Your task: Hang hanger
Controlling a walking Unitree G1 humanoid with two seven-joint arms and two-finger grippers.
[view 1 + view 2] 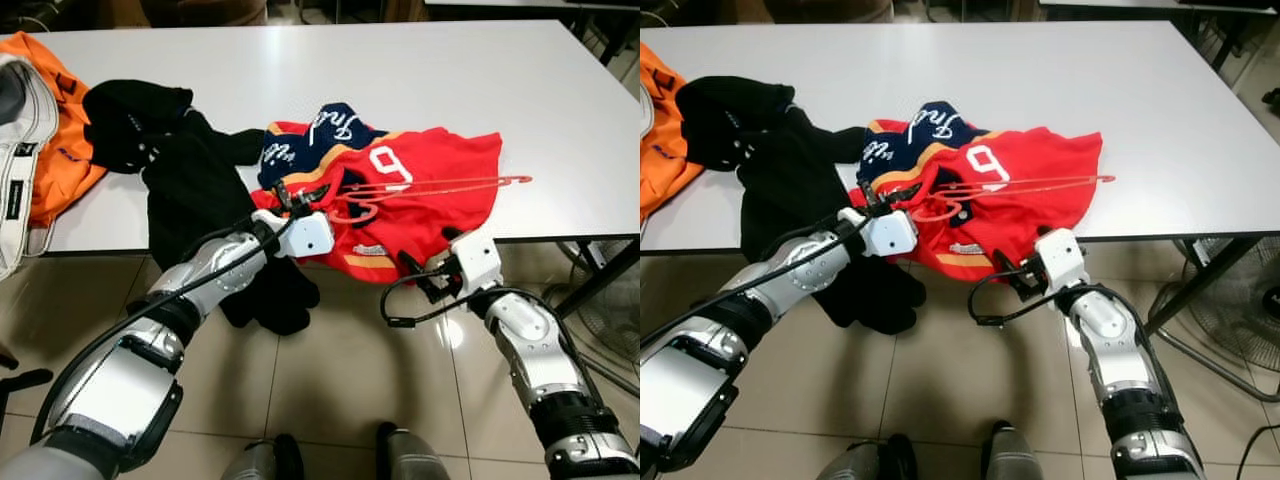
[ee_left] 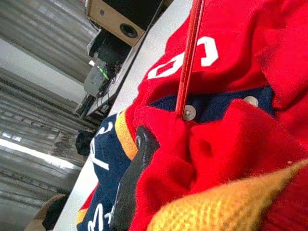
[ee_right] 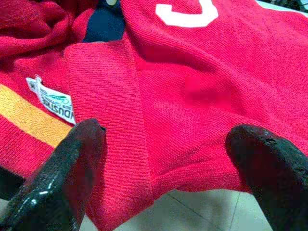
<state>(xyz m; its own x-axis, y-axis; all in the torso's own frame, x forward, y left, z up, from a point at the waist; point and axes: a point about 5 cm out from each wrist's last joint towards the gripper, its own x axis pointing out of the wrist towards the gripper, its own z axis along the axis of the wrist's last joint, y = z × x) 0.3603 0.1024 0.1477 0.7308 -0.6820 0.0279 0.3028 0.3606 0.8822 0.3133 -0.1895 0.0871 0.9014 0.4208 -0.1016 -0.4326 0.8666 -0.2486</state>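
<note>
A white table point(image 1: 300, 80) carries all the clothes; there is no box or basket among them. On its near edge lies a red jersey point(image 1: 430, 190) with a white number, a yellow band and a dark blue part point(image 1: 300, 140) with white letters. The lower hem of the jersey hangs over the table edge.

The hanger point(image 1: 440, 185) is thin and red. It is partly tucked into the jersey's collar, with its long bar running across the cloth towards the robot's right, and its end reaches just past the red cloth onto the table. Its hook end is near the left gripper point(image 1: 290, 200).

The left gripper is at the collar side of the jersey. In the left wrist view one black finger point(image 2: 132, 178) is pressed into a bunch of red cloth; the other finger is hidden by the cloth, so I cannot tell if the fingers grip the cloth or the hanger.

The right gripper point(image 3: 173, 159) is below the table edge, at the hanging hem. Its two fingers stand wide apart and hold nothing; the red hem is between them and a small white label point(image 3: 53, 98) is near one finger.

A black garment point(image 1: 190, 180) hangs over the table edge, just beside the jersey. An orange garment point(image 1: 50, 110) lies at the far left, cut off by the picture edge.
</note>
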